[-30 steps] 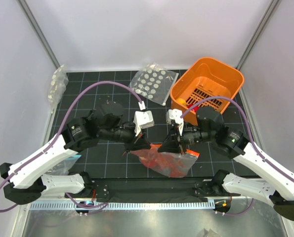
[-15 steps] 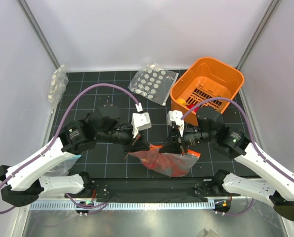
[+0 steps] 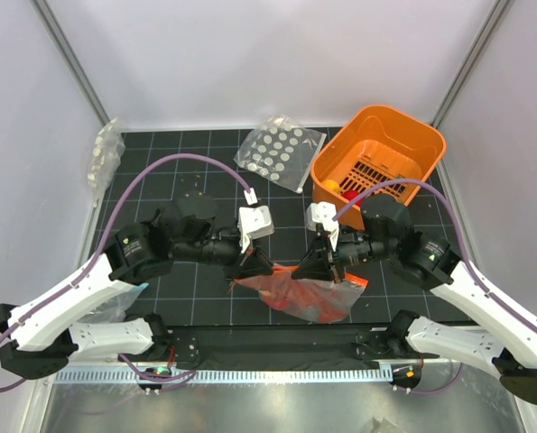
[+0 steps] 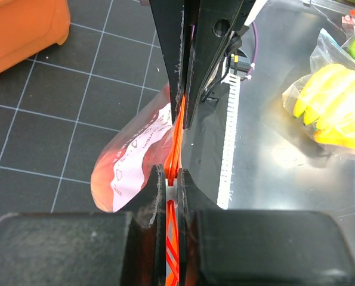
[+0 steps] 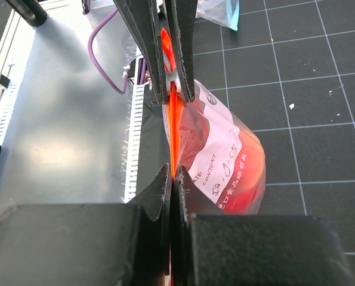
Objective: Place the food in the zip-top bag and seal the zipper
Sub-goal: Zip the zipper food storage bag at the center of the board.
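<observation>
From above, your left gripper and right gripper met in the air above the middle of the table. Both were pinched tight on the mouth of the zip-top bag, which held the red food. The orange basket sat at 1 o'clock.

In your left wrist view, the jaws clamped the zipper (seen edge-on), with the other gripper's jaws on it at 12 o'clock.

In your right wrist view, the jaws likewise squeezed the strip, and the bag bulged toward 4 o'clock.
</observation>
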Available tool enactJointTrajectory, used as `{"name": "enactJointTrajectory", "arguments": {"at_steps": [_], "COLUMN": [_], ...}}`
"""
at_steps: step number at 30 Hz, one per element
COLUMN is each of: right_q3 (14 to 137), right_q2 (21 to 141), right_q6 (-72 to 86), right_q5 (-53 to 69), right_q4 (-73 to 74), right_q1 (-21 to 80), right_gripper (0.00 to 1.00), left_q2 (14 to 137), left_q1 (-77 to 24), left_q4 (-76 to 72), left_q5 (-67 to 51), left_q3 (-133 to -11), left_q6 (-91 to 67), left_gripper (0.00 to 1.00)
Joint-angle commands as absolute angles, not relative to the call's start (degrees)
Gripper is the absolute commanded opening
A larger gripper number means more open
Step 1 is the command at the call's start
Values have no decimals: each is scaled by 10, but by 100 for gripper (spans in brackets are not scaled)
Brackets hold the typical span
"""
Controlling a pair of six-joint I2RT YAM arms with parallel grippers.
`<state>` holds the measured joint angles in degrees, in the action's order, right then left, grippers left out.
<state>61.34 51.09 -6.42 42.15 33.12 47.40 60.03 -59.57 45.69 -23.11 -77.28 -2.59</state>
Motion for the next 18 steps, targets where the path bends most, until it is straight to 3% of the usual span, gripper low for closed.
{"name": "enactJointTrajectory", "arguments": {"at_steps": [1, 18], "right_q3": [653, 690], "right_q2": [462, 490], "right_q6": [-83, -156], "right_q5": [411, 404], "right_q4": [413, 481], "right_q1": [454, 446], "right_gripper": [1, 1], "left_q2": [549, 539], "left_q1": [-585, -585], "left_q4": [665, 695], "left_q5": [-186, -177], "left_q3": [-760, -740], "left_q6": [-20, -16], "left_gripper": [0, 0]}}
